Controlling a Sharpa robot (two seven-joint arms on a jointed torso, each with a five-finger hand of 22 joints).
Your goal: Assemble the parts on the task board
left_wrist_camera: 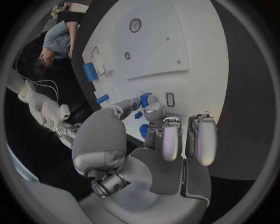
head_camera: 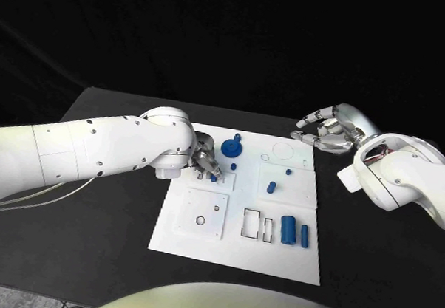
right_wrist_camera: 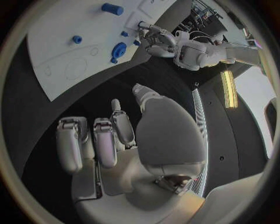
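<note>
One task board (head_camera: 235,256), a white plate, lies at the middle of the black table (head_camera: 95,252). Blue parts visible on the board in the head view: at least seven. One round disc part (head_camera: 230,149) with one small peg (head_camera: 238,136) just beyond it sits at the board's far-left area; one small stud (head_camera: 233,167) lies just nearer than the disc; one short cylinder (head_camera: 272,187) stands near the board's centre, with one small stud (head_camera: 288,171) just beyond it; one large cylinder (head_camera: 289,230) lies at the board's near-right area beside outlined rectangular slots. No legible writing or labels appear on the board.

The left hand (head_camera: 202,162) is over the board's left edge, its fingertips (left_wrist_camera: 153,110) pinching a small blue part (left_wrist_camera: 144,99) above the board surface.

The right hand (head_camera: 327,129) is off the board's far-right corner, above the table, fingers loosely curled and separated, holding nothing.
</note>
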